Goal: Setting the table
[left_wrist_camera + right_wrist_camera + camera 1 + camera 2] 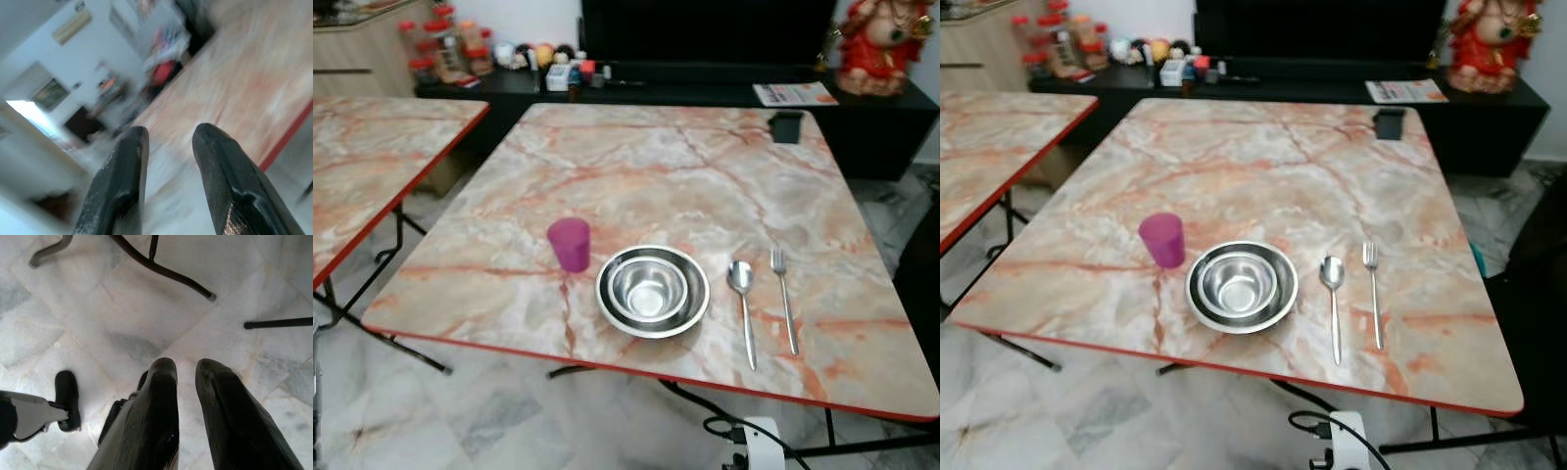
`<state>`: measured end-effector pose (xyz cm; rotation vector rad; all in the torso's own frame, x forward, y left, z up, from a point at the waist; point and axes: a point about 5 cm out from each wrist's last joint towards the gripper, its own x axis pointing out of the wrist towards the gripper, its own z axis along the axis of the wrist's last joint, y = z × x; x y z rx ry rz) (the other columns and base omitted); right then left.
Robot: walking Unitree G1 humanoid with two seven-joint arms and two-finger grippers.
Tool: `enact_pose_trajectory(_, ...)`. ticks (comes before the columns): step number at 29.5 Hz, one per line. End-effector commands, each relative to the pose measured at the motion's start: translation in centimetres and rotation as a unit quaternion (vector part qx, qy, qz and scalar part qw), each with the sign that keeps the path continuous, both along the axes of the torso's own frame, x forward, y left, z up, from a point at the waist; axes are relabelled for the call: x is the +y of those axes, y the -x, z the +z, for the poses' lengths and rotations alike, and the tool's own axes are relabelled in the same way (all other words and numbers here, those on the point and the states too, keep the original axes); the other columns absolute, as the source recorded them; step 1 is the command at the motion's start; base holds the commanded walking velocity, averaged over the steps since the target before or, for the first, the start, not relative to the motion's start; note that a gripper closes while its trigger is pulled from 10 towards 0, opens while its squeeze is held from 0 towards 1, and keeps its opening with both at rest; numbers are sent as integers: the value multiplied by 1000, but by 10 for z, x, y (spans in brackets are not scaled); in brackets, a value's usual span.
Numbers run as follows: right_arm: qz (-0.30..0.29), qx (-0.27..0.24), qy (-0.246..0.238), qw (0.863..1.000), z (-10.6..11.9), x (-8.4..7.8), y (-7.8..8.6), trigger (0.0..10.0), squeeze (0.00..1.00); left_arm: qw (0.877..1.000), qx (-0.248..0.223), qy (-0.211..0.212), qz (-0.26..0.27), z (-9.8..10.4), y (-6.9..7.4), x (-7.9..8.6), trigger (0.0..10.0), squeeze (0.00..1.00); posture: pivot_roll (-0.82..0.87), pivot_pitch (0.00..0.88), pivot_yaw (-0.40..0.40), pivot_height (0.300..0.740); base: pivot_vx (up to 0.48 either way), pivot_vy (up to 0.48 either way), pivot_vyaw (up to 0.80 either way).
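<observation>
- A marble-pattern table (636, 166) with a red edge is seen ahead and below in the head views.
- A purple cup (570, 244) is stood upright near the table's front edge, left of the bowls and just beside them, not touching.
- Two steel bowls (652, 290) are nested, the smaller inside the larger, right of the cup.
- A spoon (742, 307) is laid right of the bowls, bowl end away from the robot, handle toward the front edge.
- A fork (784, 298) is laid just right of the spoon, roughly parallel, tines pointing away.
- A small black object (786, 126) is sat at the table's far right corner; what it is cannot be told.
- A second marble table (372, 157) is seen to the left, apart from the first.
- A dark low cabinet (705, 93) is seen behind, with small items, a paper and a red figurine (879, 44) on it.
- The robot's white right arm with a black cable (754, 446) is seen above the tiled floor before the front edge.
- The left gripper (168, 147) is seen in the blurred left wrist view, fingers a little apart, nothing held, table edge beyond.
- The right gripper (186, 377) is hung over the marble floor (98, 323), fingers slightly parted, nothing held; black table legs (161, 264) are seen beyond.
</observation>
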<state>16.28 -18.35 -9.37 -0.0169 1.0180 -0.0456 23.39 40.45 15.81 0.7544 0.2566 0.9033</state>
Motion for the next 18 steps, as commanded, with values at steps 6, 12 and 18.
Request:
enact_pose_trajectory(6, -7, 5, 1, 1000, -1, 2, 2, 10000, 0, 977, 191, 86, 44, -100, 48, 1, 10000, 0, -1, 0, 37, 740, 0, 0, 0)
enact_pose_trajectory(12, -6, 13, 7, 1000, -2, -1, 5, 10000, 0, 927, 297, 227, -18, -173, 70, -41, 10000, 0, -5, 0, 32, 740, 0, 0, 0)
enact_pose_trajectory(18, -10, 11, 11, 1000, -1, -4, 3, 10000, 0, 862, 327, 349, -166, -220, 67, -121, 10000, 0, -14, 0, 26, 740, 0, 0, 0)
